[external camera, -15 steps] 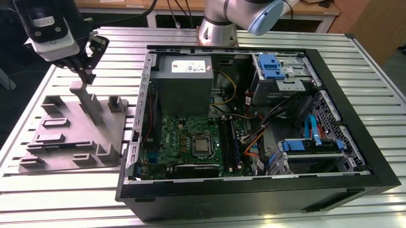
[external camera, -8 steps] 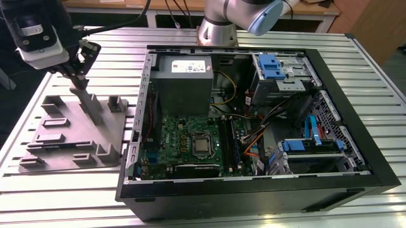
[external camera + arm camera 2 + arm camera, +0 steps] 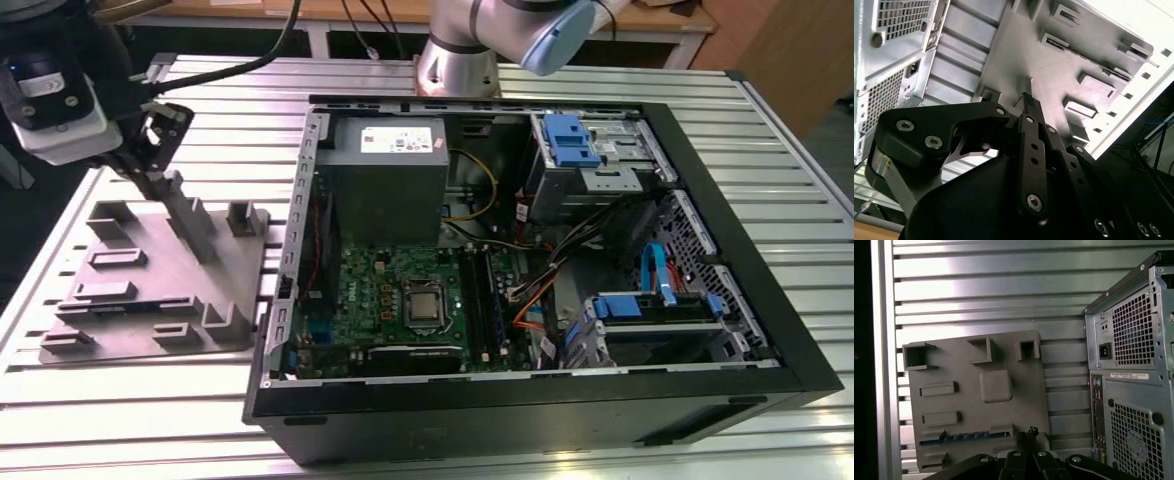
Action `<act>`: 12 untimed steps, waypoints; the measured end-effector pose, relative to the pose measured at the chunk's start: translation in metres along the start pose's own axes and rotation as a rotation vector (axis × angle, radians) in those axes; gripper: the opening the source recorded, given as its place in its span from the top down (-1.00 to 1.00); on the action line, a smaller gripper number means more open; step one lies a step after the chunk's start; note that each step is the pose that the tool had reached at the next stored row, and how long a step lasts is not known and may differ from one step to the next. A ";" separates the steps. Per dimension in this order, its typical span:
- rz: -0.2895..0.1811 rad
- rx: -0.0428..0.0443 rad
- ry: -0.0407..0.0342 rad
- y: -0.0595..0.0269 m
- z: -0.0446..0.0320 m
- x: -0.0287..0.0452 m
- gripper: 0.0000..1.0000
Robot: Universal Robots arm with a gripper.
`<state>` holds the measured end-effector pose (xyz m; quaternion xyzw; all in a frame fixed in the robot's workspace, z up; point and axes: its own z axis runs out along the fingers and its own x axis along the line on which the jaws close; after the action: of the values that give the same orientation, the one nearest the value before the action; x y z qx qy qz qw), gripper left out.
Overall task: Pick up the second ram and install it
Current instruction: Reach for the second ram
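Closest in both wrist views is the black tool [image 3: 1026, 100] [image 3: 1026, 434]. Its fingers [image 3: 1031, 150] are clenched, tapering to one narrow tip. Whether anything thin is pinched there cannot be told.

Beyond the tip in the first wrist view lies the second ram [image 3: 966, 437], a thin blue-green strip standing on edge in a slot of the grey fixture plate [image 3: 1004, 355]. The tip is well above the plate, clear of the end of the ram that is nearer the computer case [image 3: 1134, 390].

The plate carries several raised pockets and blocks and rests on the ribbed metal counter [image 3: 979, 290].

In the second wrist view the plate [image 3: 1079, 65] spreads out past the tip. The counter's slats [image 3: 959, 65] and the perforated rear of the case [image 3: 894, 30] lie off to one side.

In the exterior view, the near wall of the black case [image 3: 534, 410] comes first, the case lying open on its side on the counter [image 3: 134, 420]. Inside it are the green motherboard [image 3: 380, 285] and a blue drive caddy [image 3: 641, 305]. Farther back are the grey power supply [image 3: 387, 180] and another blue caddy [image 3: 574, 140].

The fixture plate [image 3: 147, 290] lies on the exterior view's left of the case, close beside it. The tool [image 3: 170, 183] points down over the plate's far part, above a tall post.

Farthest back stands the arm's base [image 3: 461, 55].
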<state>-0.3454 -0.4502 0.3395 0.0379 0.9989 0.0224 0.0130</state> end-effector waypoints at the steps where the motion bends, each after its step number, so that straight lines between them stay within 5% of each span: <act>1: 0.000 -0.0001 -0.0001 -0.0011 0.0010 0.0019 0.80; 12: 0.000 0.0000 0.0000 -0.0124 0.0133 0.0231 0.80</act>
<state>-0.3691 -0.4602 0.3251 0.0379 0.9989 0.0224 0.0130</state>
